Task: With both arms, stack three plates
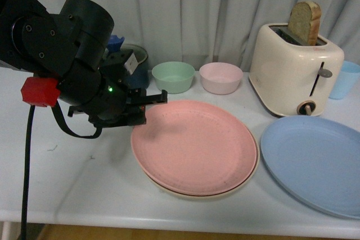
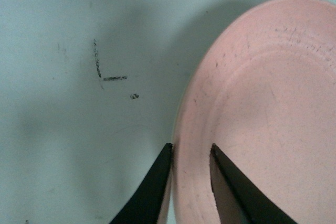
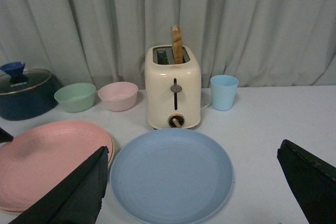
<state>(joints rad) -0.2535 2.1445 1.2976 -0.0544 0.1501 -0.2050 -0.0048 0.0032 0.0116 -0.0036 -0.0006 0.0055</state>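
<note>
The pink plate (image 1: pixel 194 145) lies on top of the beige plate (image 1: pixel 185 194), of which only a thin rim shows at the front. My left gripper (image 1: pixel 147 105) is slightly open at the pink plate's left rim; in the left wrist view its two black fingers stand apart on either side of the rim of the pink plate (image 2: pixel 262 129), the gripper (image 2: pixel 191 150) at the plate's edge. The blue plate (image 1: pixel 315 161) lies alone on the table to the right. My right gripper (image 3: pixel 193 158) is open and empty, held back nearly level in front of the blue plate (image 3: pixel 170 174).
A cream toaster (image 1: pixel 295 68) with a bread slice stands behind the blue plate. A green bowl (image 1: pixel 172 76), a pink bowl (image 1: pixel 220 77), a dark lidded pot (image 1: pixel 135 63) and a blue cup (image 1: pixel 344 78) line the back by the curtain. The table's front edge (image 1: pixel 169 223) is near.
</note>
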